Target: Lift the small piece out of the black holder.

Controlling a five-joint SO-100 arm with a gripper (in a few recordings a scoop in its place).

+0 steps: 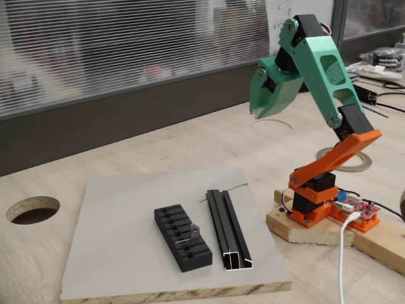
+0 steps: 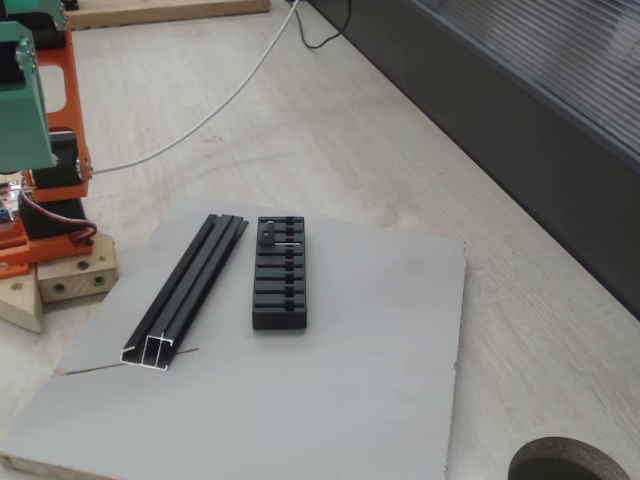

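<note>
**Approach not yet begun: gripper parked high, piece seated in the holder**

I'm at the very first step. In a fixed view my gripper [image 1: 264, 109] hangs folded under the green arm, high above the table with its tips pointing down. The jaws look close together with nothing between them, though I can't judge the exact gap from this angle.

The black holder [image 1: 182, 237] lies well below the gripper and, in that view, off to its left and nearer the camera, flat on the grey board [image 1: 120, 253]. The small piece [image 1: 192, 234] stands in one of the holder's slots toward the holder's near end, its thin metal leg sticking up above the top face. In the other fixed view it sits at the holder's far end [image 2: 272, 236], on the side toward the arm's base. The long black rail [image 1: 226, 228] lies parallel to the holder, just beside it and between it and the arm's base.

As I read it, the next move calls for unfolding the arm out and down over the rail, opening the jaws, and lining them up across the upright leg of the piece. The piece is tiny and thin, so I expect the alignment needs care; a stray fingertip could nudge the holder or clip the rail on the way.
</note>
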